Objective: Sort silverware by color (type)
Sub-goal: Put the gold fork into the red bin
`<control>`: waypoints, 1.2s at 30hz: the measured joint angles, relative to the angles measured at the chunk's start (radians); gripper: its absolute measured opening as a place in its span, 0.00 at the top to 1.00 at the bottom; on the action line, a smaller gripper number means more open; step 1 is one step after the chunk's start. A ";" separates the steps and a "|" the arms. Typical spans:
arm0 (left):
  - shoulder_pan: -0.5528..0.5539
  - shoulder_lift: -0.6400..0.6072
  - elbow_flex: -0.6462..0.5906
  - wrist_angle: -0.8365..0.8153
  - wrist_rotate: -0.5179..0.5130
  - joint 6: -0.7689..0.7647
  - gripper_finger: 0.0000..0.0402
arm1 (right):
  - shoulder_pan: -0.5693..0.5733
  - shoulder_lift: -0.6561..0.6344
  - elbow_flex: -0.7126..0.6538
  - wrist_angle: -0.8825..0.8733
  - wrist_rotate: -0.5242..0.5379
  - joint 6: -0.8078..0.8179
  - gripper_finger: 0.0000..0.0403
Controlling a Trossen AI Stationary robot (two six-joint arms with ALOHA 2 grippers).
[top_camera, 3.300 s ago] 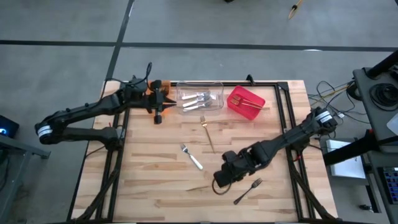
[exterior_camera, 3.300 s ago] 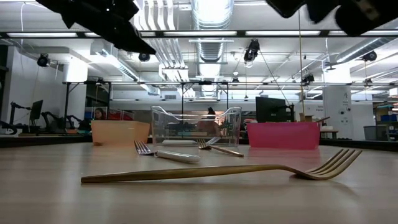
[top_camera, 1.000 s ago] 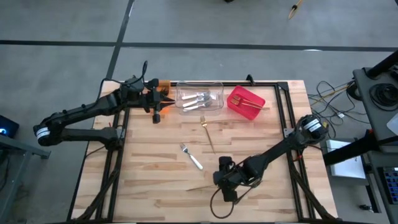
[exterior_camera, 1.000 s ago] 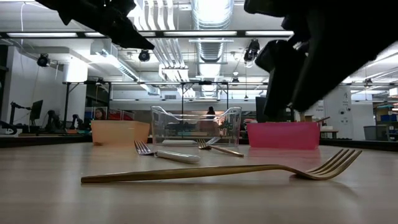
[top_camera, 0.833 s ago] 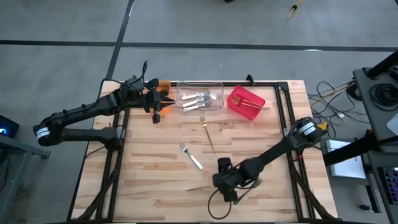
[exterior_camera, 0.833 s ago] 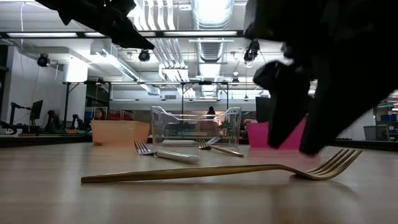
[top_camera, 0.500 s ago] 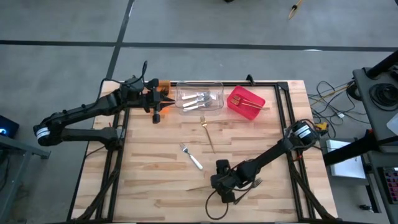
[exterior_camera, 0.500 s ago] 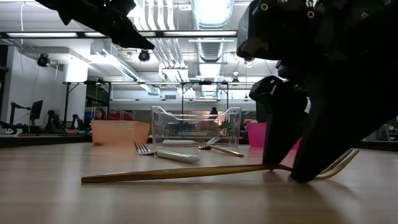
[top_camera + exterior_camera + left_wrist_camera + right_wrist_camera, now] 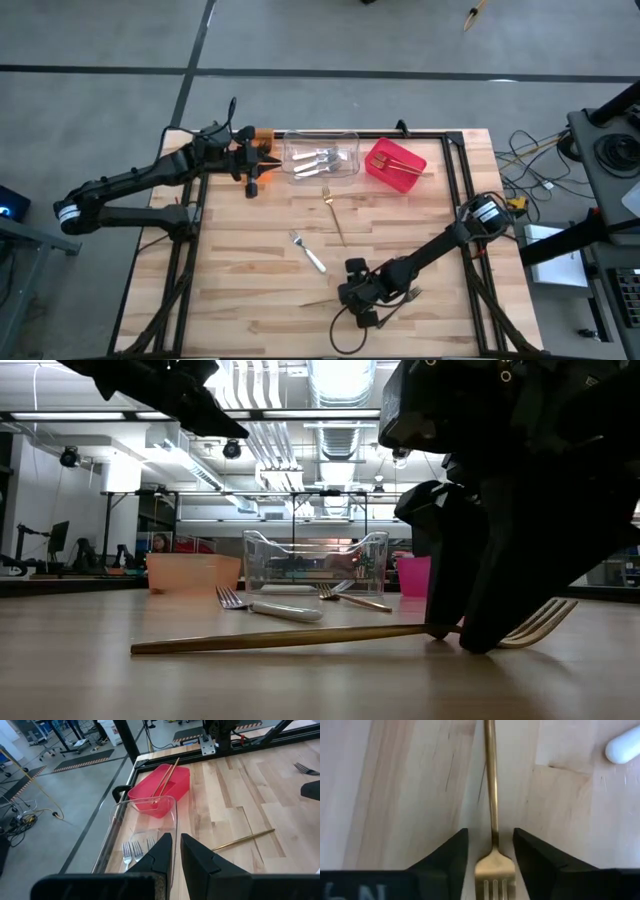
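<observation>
The wooden table (image 9: 250,280) is hard and flat, so a thin fork lies flush and leaves little to get under. My right claw (image 9: 491,851) stands at the near edge with fingers apart, straddling the gold fork (image 9: 492,795) at its neck. My left claw (image 9: 173,851), nearly closed and empty, waits over the clear bin (image 9: 320,158). The fork looks light, stiff and slick; I judge the narrow neck the best hold.

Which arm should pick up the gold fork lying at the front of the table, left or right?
Right. Its claw is already down at the table with open fingers on either side of the gold fork, near the tines. The left claw is far off, by the clear bin at the table's back edge.
</observation>
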 joint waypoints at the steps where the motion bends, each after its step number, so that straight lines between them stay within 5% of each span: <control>1: 0.000 0.000 0.000 0.000 0.000 0.000 0.95 | 0.000 0.000 0.000 0.000 0.000 -0.002 0.65; 10: 0.000 0.000 0.000 0.012 0.000 0.000 0.95 | -0.011 0.001 0.000 -0.003 0.005 -0.047 0.96; 22: 0.000 0.000 0.000 0.012 0.001 -0.063 0.95 | -0.017 -0.066 0.006 -0.142 0.078 -0.187 0.97; 36: -0.028 0.010 -0.023 0.036 0.035 -0.303 0.95 | -0.109 -0.153 0.099 -0.670 0.309 -0.594 0.97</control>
